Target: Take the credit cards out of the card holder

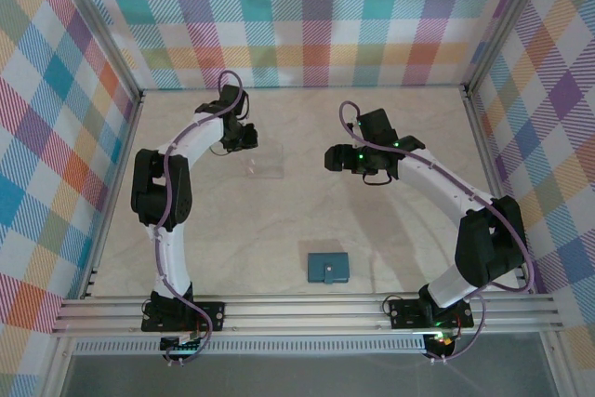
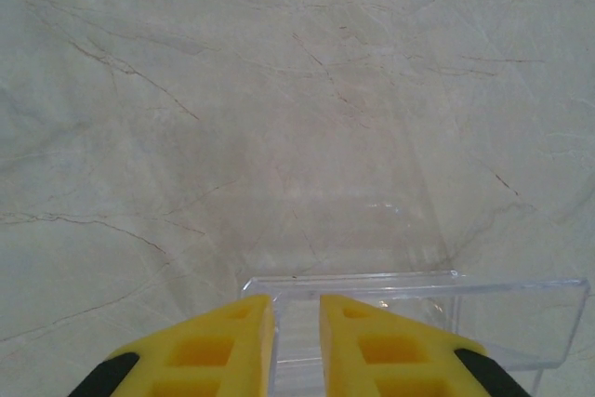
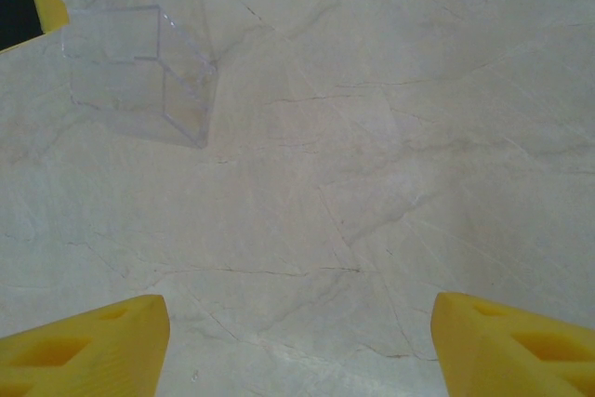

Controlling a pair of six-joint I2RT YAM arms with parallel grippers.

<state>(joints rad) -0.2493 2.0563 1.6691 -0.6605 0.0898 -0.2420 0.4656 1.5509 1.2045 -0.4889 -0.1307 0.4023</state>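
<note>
1. Down by the near edge of the table [image 1: 390,230], between the two arm bases, lies the card holder [image 1: 328,268]. It is flat and folded shut. Both arms are far from it.
2. The left gripper [image 2: 297,309] has its yellow fingers nearly together, with just a thin gap. They sit at the rim of a clear plastic box [image 2: 483,318]. I cannot tell if they pinch the rim or just hang over it.
3. The right gripper [image 3: 299,309] is wide apart with nothing in it, above bare table.
4. If the left fingers squeeze or bump the clear plastic box, it could slide or tip. It looks light.
5. The card holder is thin. Fingers coming down on it might shove it against the metal rail [image 1: 307,309] and never get under it.
6. The credit cards are likely tucked inside. If one hand pulls a card and the other does not hold the card holder down, the whole thing may lift up.
</note>
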